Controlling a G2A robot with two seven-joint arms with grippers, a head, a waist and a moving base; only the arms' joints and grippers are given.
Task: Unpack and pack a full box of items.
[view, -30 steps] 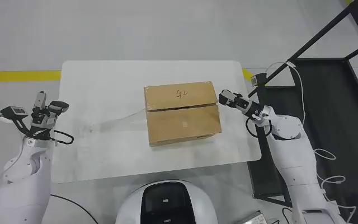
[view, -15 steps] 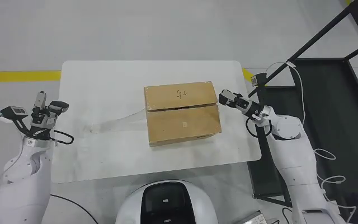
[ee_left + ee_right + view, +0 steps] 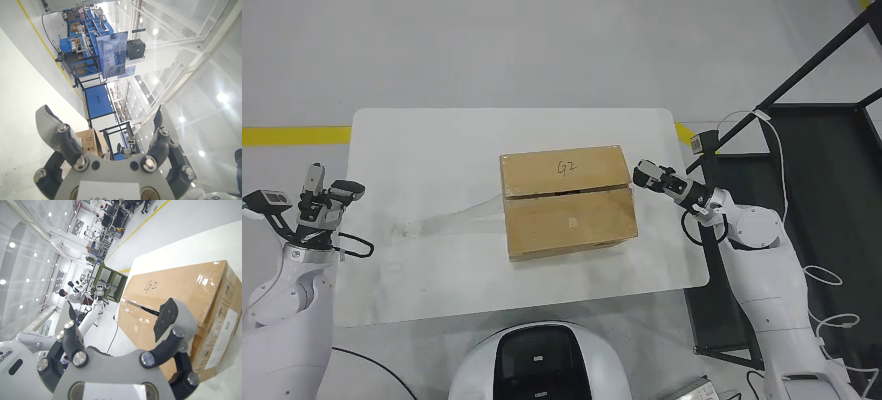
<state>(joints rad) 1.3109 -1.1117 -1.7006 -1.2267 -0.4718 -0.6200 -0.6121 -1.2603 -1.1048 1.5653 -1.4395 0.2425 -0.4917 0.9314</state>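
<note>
A closed brown cardboard box (image 3: 567, 203) marked "G2" sits in the middle of the white table (image 3: 422, 150). Its top flaps meet at a seam with glossy tape. My right gripper (image 3: 641, 172) hovers just off the box's right side, level with the seam, open and holding nothing. In the right wrist view the box (image 3: 170, 285) lies right behind the spread right gripper (image 3: 117, 313), one pad (image 3: 166, 317) over the seam's end. My left gripper (image 3: 330, 184) stays beyond the table's left edge, far from the box. The left gripper (image 3: 102, 117) is open, empty and tilted up toward the ceiling.
A black metal rack (image 3: 832, 150) with cables stands close to the table's right edge behind my right arm. A yellow floor line (image 3: 292, 134) runs past the left side. Bare tabletop surrounds the box on all sides.
</note>
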